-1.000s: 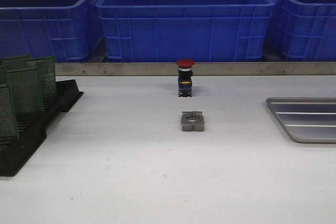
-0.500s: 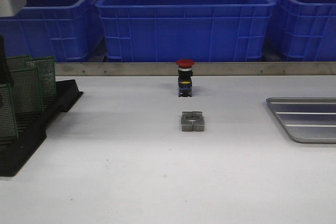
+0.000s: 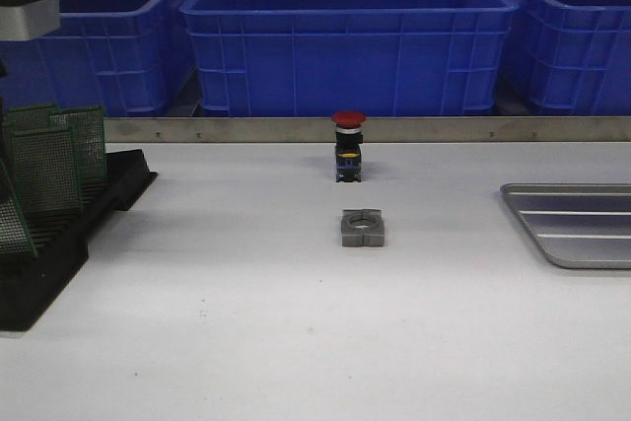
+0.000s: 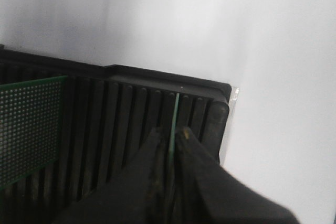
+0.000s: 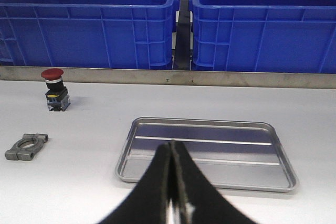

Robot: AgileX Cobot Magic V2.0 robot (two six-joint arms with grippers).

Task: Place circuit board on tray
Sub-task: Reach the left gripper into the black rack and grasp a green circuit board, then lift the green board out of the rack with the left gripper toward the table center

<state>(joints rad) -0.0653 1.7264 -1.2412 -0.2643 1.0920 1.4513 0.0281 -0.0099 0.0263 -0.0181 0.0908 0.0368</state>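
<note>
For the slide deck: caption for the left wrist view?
Left fingers closed on a green board standing edge-on in the black rack.

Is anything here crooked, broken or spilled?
Nothing looks broken or spilled. The green perforated circuit boards stand in the black slotted rack; the frontmost leans slightly, the left gripper closing on one. The silver ridged metal tray is empty.

Matte black, tapering wedge-shaped fingers (image 4: 197,182) on both arms; boxy silver-grey wrist housing (image 3: 28,12).

Left end effector (image 4: 171,148) pinching edge-on circuit board (image 4: 174,124) in black slotted rack (image 4: 126,114).
</note>
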